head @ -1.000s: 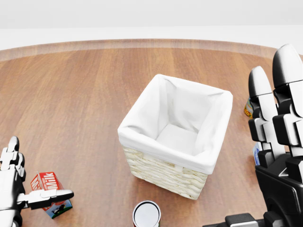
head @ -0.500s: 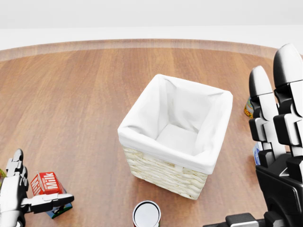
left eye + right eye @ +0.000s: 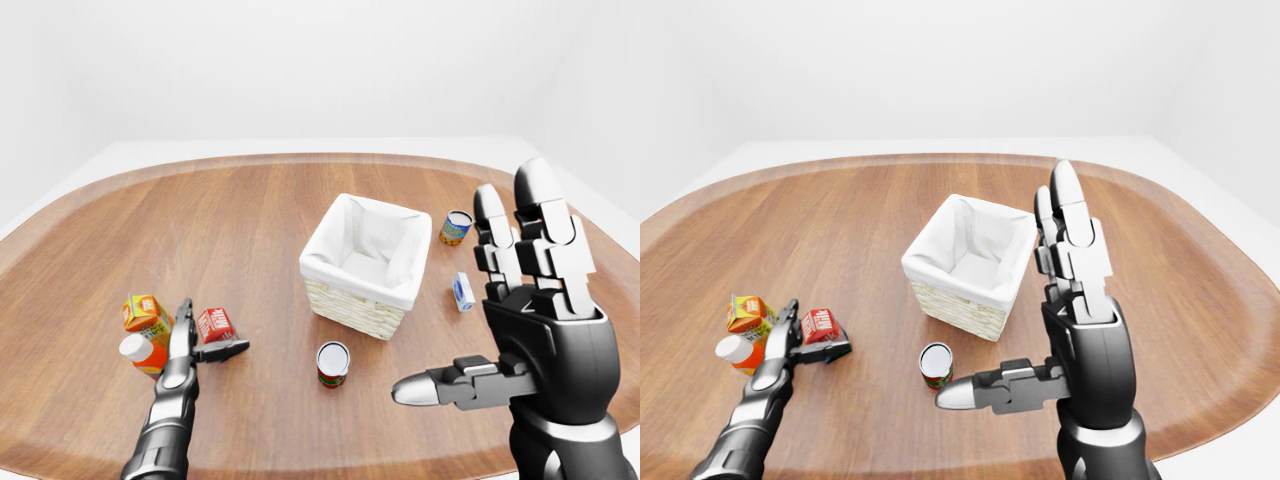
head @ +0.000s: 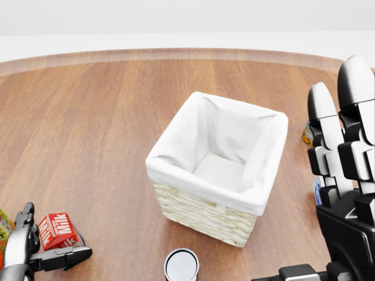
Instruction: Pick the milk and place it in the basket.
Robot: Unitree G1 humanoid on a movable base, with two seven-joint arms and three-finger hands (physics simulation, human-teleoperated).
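Fingers of left hand (image 3: 195, 340) spread apart around milk (image 3: 215, 324), not clamped; closing off-center could tip it toward juice carton (image 3: 146, 313) at 9 o'clock.

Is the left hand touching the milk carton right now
Cannot tell. In the left-eye view the left hand has open fingers on either side of the milk carton, but no view plainly shows contact or a gap.
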